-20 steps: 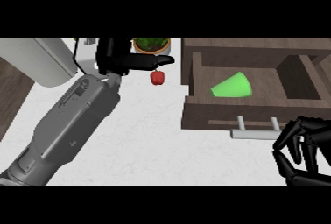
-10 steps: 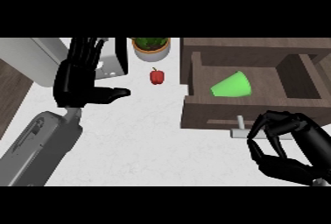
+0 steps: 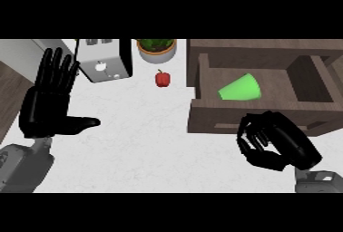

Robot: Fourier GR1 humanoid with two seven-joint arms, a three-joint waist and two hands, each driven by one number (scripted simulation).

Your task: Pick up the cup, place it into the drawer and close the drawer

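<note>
Since before, right hand (image 3: 278, 147) has risen to the drawer (image 3: 221, 121) front, fingers curled on nothing; cup (image 3: 241, 88) lies inside; pushing shut comes next.

The drawer (image 3: 221, 118) looks like matt brown wood, the tabletop (image 3: 140, 145) like pale marbled stone, and the cup (image 3: 241, 88) like smooth green plastic.
</note>
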